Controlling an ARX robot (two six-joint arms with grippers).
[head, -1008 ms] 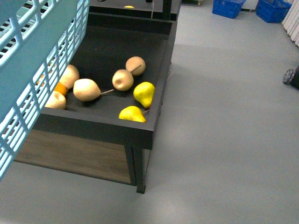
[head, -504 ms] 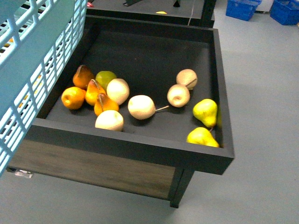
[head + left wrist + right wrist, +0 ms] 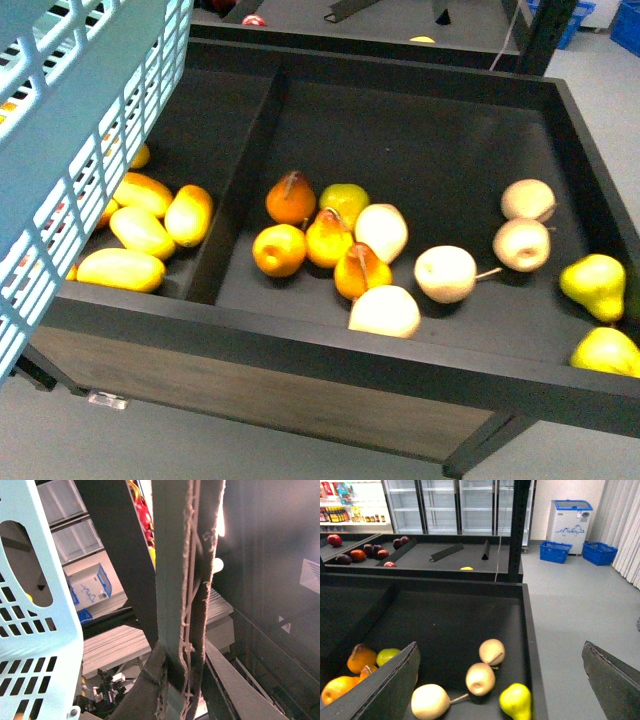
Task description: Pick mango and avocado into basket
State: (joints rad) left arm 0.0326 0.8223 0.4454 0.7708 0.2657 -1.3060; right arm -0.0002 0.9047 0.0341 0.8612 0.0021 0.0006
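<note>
The aqua slotted basket [image 3: 70, 130] hangs high at the left of the front view. My left gripper [image 3: 175, 680] is shut on its brown-grey handle [image 3: 172, 565], which is bound with white ties; the basket wall [image 3: 35, 625] shows beside it. Several smooth yellow-orange mangoes [image 3: 120, 268] lie in the left compartment of the black bin [image 3: 300, 345], partly behind the basket. The avocado is out of view. My right gripper [image 3: 500, 685] is open, with nothing between its fingers [image 3: 380, 690], above the bin's right end over pale apples [image 3: 480, 678] and a yellow-green pear [image 3: 516, 700].
A divider [image 3: 240, 190] splits the bin. The right compartment holds orange pears [image 3: 292, 198], pale apples [image 3: 445, 273] and yellow-green pears [image 3: 594, 285]. Behind it stands another bin with red apples [image 3: 334, 540], glass fridges and blue crates [image 3: 555, 551] on the grey floor.
The front view has shifted left along the bin. The pears and apples slid right in frame and the mango compartment came into view. The basket kept its place in frame.
</note>
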